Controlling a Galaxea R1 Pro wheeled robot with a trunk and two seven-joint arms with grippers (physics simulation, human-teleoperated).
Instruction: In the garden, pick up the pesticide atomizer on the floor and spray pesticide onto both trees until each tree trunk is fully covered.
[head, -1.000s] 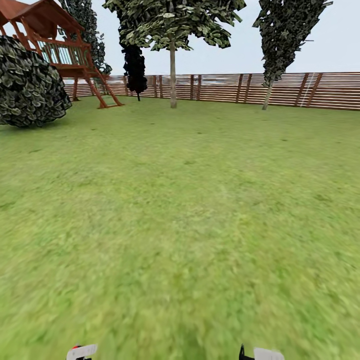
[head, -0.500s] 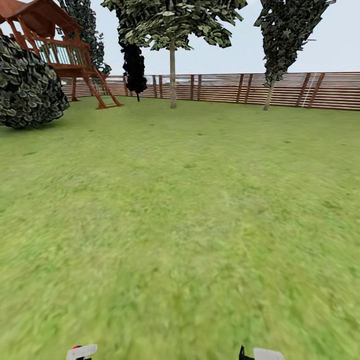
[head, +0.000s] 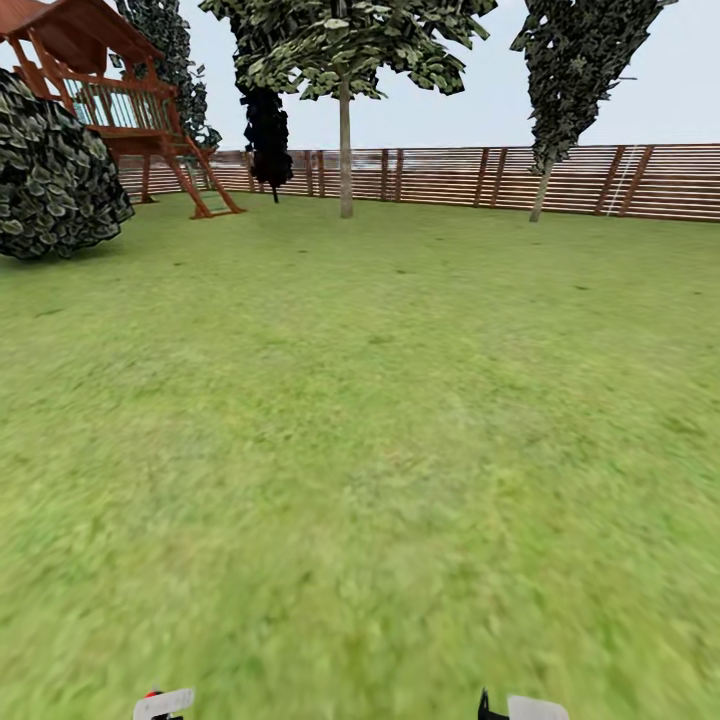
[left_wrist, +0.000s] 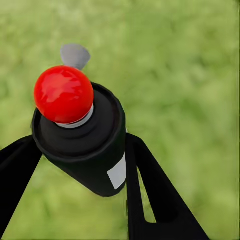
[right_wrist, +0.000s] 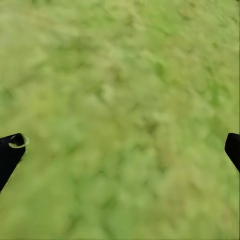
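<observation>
The pesticide atomizer (left_wrist: 80, 135), a black cylinder with a bright red ball tip, sits between the black fingers of my left gripper (left_wrist: 82, 147), which is shut on it. In the head view only a red speck of the atomizer (head: 150, 693) shows beside the left gripper (head: 163, 704) at the bottom edge. My right gripper (head: 522, 708) is low at the bottom right; in its wrist view the right gripper (right_wrist: 120, 147) is open over bare grass. Far ahead stands a tree (head: 345, 150) with a pale bare trunk, and another tree (head: 541, 190) with a leaning trunk stands to its right.
Green lawn (head: 380, 420) stretches to a brown slat fence (head: 450, 177). At the far left are a round bush (head: 55, 170) and a wooden play tower (head: 120, 100). A slim dark tree (head: 268, 130) stands by the fence.
The head view has changed a little: the bush and play tower sit further left, so the camera moved. Both grippers hold the same pose.
</observation>
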